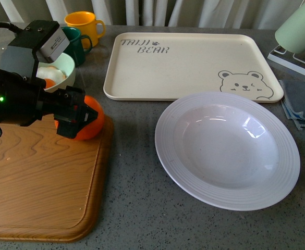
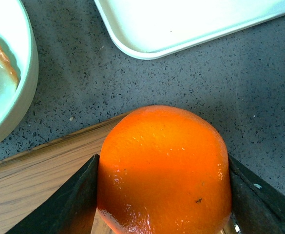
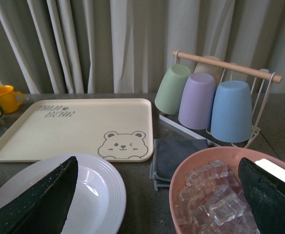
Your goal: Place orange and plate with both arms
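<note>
My left gripper point(image 1: 78, 119) is shut on the bright orange point(image 1: 89, 123), which sits at the far right corner of the wooden cutting board point(image 1: 37, 177). In the left wrist view the orange point(image 2: 164, 170) fills the space between the two dark fingers point(image 2: 66, 204). The large white ribbed plate point(image 1: 285, 156) lies on the grey counter, right of the board. The right arm is out of the front view. In the right wrist view my right gripper point(image 3: 157, 204) is open and empty, with the plate point(image 3: 110, 190) by one finger and a pink bowl point(image 3: 181, 185) by the other.
A cream bear tray point(image 1: 188, 65) lies behind the plate. A pale bowl point(image 1: 63, 70) with fried egg, a green mug and a yellow mug point(image 1: 84, 25) stand behind the board. The pink bowl holds ice cubes point(image 3: 210, 195). A grey cloth point(image 3: 174, 153) and a cup rack point(image 3: 215, 102) are at the right.
</note>
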Controlling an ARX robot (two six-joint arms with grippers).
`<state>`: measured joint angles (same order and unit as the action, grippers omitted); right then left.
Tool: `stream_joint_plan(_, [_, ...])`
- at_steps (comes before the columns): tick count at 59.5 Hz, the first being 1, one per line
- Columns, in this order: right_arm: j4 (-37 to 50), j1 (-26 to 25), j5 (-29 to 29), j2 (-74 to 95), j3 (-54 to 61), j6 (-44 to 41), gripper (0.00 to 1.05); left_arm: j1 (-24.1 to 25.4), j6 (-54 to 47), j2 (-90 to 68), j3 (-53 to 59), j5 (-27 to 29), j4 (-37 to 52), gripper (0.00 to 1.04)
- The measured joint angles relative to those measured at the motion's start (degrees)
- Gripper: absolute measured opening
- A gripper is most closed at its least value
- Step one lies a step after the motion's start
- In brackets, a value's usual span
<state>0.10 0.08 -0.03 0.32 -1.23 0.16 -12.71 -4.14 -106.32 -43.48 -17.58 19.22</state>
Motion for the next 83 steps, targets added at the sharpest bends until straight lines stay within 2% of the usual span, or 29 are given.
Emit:
stream_joint_plan(18, [0.0, 0.0, 0.0, 0.0, 0.0, 0.0, 0.96, -1.3, -1.9, 5.4, -1.4, -2.4, -2.0, 0.61])
stream_joint_plan(47, [0.0, 0.0, 0.0, 0.0, 0.0, 0.0, 0.96, -14.7, 0.7, 1.5, -9.4, -5.4, -0.8, 0.60])
stream_joint_plan(69, [0.0, 0.0, 0.0, 0.0, 0.0, 0.0, 0.96, -20.1, 2.9, -3.2, -12.6, -8.3, -0.5, 0.60])
stream_joint_plan(83, [0.0, 0.0, 0.0, 0.0, 0.0, 0.0, 0.96, -22.0, 4.2, -7.5, -15.0, -7.5, 0.3, 0.60])
